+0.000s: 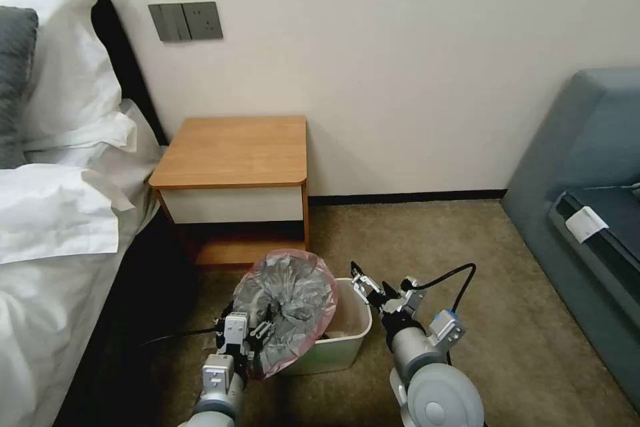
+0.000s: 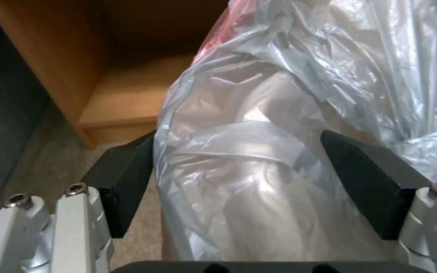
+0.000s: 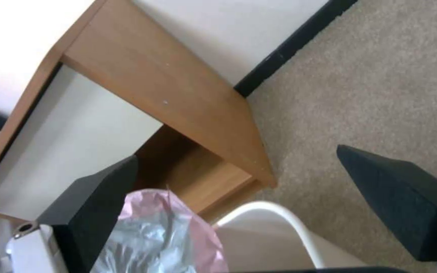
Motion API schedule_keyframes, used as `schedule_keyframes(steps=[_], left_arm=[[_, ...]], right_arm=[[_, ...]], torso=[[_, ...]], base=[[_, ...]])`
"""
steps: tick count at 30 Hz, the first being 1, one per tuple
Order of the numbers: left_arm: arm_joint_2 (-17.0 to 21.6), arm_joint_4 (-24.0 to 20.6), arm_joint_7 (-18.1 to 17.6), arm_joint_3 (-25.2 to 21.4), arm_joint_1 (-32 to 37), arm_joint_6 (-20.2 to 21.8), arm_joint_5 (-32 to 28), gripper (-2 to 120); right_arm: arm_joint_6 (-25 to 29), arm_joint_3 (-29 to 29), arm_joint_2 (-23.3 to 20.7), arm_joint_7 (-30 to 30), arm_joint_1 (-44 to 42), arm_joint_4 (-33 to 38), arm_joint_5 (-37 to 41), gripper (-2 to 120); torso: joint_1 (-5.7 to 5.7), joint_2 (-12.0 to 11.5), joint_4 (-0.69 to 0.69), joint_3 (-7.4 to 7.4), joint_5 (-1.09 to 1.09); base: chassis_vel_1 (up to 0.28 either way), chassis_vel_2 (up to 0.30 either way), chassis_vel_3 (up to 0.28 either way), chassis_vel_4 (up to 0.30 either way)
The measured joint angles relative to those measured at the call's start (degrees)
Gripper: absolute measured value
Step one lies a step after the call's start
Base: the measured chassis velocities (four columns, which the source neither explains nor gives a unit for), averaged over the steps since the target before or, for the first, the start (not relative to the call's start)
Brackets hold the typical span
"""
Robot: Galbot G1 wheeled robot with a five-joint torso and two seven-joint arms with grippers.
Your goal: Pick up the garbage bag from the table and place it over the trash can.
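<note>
1. The small orange-brown wooden nightstand (image 1: 233, 150), with rounded top corners, a white drawer front and a low shelf, stands against the wall at about 12 o'clock from the robot; its surface carries nothing.
2. The small cream-white rectangular plastic trash can (image 1: 347, 337) sits on the carpet just in front of the nightstand, its right half uncovered.
3. The thin, crinkly, translucent grey garbage bag (image 1: 287, 307) with a pinkish-red rim is off the surface. It is bunched up and tilted over the can's left side, around 10 o'clock of the can's centre, and is not spread round the rolled rim.
4. The left gripper (image 1: 245, 332) is at the bag's near-left edge. In the left wrist view its black fingers (image 2: 127, 178) stand wide on either side of the plastic, which lies between them; whether they touch it I cannot tell.
5. The right gripper (image 1: 371, 287) hovers beside the can at about 3 o'clock, fingers (image 3: 406, 197) spread wide and holding nothing.
6. Risks, as I judge them: with the fingers spread, the slippery film could slide off the can or drop inside it. One-sided pulling could tip the light can or tear the plastic.
7. No brand, label or legible writing is visible.
</note>
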Motion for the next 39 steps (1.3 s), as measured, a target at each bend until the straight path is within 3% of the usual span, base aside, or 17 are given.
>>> schedule_keyframes(steps=[8,18,20,27,32,35,38,39], left_arm=[[0.03,0.76,-1.37,0.57,-1.30,2.39,-2.04,76],[0.28,1.33,-3.58,1.06,-4.34,7.36,-5.66,42],[0.46,1.57,-4.68,1.38,-5.40,9.42,-7.11,31],[0.65,1.94,-5.93,1.70,-6.29,10.34,-8.82,16],[0.65,2.13,-6.89,1.82,-6.05,9.29,-9.63,16],[0.64,2.35,-7.42,1.84,-5.20,6.53,-9.69,16],[0.66,2.80,-7.19,1.72,-3.71,0.28,-9.26,16],[0.66,2.80,-7.19,1.72,-3.71,0.28,-9.26,16]], right_arm=[[0.07,0.02,-0.26,0.00,0.11,-0.01,-0.04,100],[0.14,-0.15,-0.25,0.02,0.74,-0.89,-0.09,100],[0.20,-0.34,-0.04,0.02,0.98,-1.27,-0.30,100],[0.29,-0.34,0.20,0.02,1.26,-1.65,-0.85,100],[0.45,0.08,-0.06,-1.22,0.93,-0.95,-1.96,100],[0.39,0.54,-0.76,-3.50,0.53,-0.18,-3.85,100],[-0.35,1.13,-2.62,-9.40,-0.17,1.30,-9.44,100],[-0.35,1.13,-2.62,-9.40,-0.17,1.30,-9.44,100]], torso=[[0.00,0.00,0.00,0.00,0.02],[0.00,0.00,0.01,-0.01,0.02],[0.00,0.01,0.01,-0.01,0.02],[0.00,0.01,0.00,-0.01,0.00],[0.00,0.01,0.00,-0.01,0.00],[0.00,0.01,0.00,0.00,0.00],[0.00,-0.01,-0.01,0.02,-0.03],[0.00,-0.01,-0.01,0.02,-0.03]], base=[[0.000,0.000,0.000,0.000],[0.000,0.000,0.000,0.000],[0.000,0.000,0.000,0.000],[0.000,0.000,0.000,0.000],[0.000,0.000,0.000,0.000],[0.000,0.000,0.000,0.000],[0.000,0.000,0.000,0.000],[0.000,0.000,0.000,0.000]])
